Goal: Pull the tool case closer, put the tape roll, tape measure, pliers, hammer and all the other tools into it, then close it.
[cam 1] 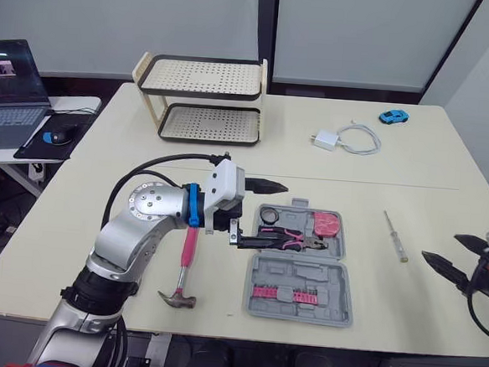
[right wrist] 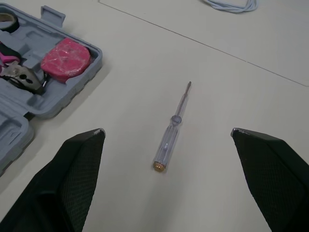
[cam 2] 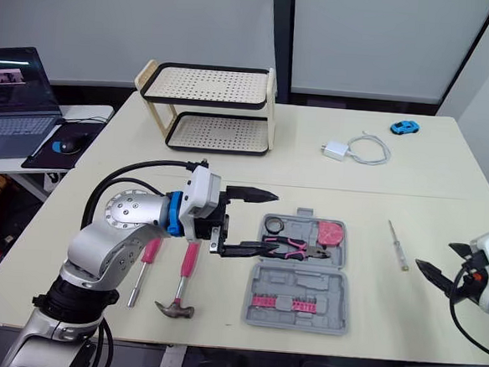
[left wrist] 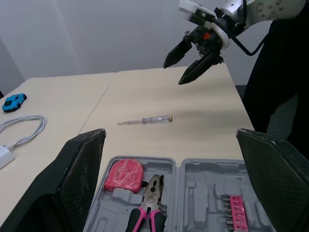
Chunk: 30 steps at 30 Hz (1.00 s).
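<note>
— Grey plastic tool case [cam 1: 344,284] lies open on the table [cam 1: 447,172]. What's in it?

— The far half holds the black tape roll [cam 2: 273,226], the pink-handled pliers [cam 1: 291,238] and the pink tape measure [cam 1: 326,224]. The near half holds a row of pink bits [cam 1: 283,294].

— Anything one eye catches that the other misses?

— Yes. The right eye view shows a pink-handled screwdriver [cam 2: 142,269] lying just left of the hammer [cam 2: 185,273]; from the left eye, the arm covers it.

— The hands?

— The left gripper [cam 1: 269,215] hangs over the case's left end with its fingers spread wide and nothing between them; the hammer lies on the table beside the case, below its wrist. The right gripper [cam 1: 441,248] hovers above the table's right edge, also spread and empty. The left wrist view sees it across the table.

— And the clear screwdriver [right wrist: 171,134]?

— Flat on the table between the case and the right gripper, touched by neither. The right wrist view has it lying between its two fingers.
</note>
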Each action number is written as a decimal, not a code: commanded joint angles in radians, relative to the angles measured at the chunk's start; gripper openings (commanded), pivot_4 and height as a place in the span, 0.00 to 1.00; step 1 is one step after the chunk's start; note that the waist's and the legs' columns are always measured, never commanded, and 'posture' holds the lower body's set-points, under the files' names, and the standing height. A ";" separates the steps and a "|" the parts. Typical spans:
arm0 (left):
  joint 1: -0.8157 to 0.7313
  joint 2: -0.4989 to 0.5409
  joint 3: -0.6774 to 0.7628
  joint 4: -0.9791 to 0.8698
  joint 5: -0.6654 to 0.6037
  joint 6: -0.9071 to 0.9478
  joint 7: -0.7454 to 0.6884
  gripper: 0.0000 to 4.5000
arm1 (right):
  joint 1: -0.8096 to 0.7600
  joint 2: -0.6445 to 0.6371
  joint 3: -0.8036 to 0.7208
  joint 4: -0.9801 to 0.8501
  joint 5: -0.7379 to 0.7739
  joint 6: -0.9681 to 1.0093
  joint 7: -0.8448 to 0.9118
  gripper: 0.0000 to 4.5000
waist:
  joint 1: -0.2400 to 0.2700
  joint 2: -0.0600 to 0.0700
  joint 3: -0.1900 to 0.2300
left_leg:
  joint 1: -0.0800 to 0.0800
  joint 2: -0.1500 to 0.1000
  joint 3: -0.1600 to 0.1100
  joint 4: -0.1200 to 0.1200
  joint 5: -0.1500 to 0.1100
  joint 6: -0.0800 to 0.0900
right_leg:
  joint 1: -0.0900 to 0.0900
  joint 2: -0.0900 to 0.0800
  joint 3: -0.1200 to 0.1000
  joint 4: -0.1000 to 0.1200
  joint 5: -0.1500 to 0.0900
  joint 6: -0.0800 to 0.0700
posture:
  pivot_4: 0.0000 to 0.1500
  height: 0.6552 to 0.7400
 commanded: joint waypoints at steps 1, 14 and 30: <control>0.001 -0.004 -0.008 -0.016 0.011 -0.017 0.008 1.00 | -0.073 0.019 0.069 0.061 -0.029 0.008 -0.042 1.00 | -0.001 0.000 0.000 | 0.000 0.000 0.000 0.000 0.000 0.000 | 0.000 0.000 0.000 0.000 0.000 0.000 | 1.00 1.00; 0.007 -0.020 -0.035 -0.028 0.041 -0.018 0.033 1.00 | -0.239 0.082 0.204 0.280 -0.106 -0.033 -0.115 1.00 | -0.002 0.000 0.000 | 0.000 0.000 0.000 0.000 0.000 0.000 | -0.001 0.000 0.000 0.000 0.000 0.000 | 1.00 1.00; -0.001 -0.040 -0.053 -0.024 0.061 -0.018 0.042 1.00 | -0.364 0.162 0.302 0.493 -0.208 -0.112 -0.206 1.00 | -0.004 0.001 0.000 | 0.000 0.000 0.000 0.000 0.000 0.000 | -0.001 0.000 0.000 0.000 0.000 0.000 | 1.00 1.00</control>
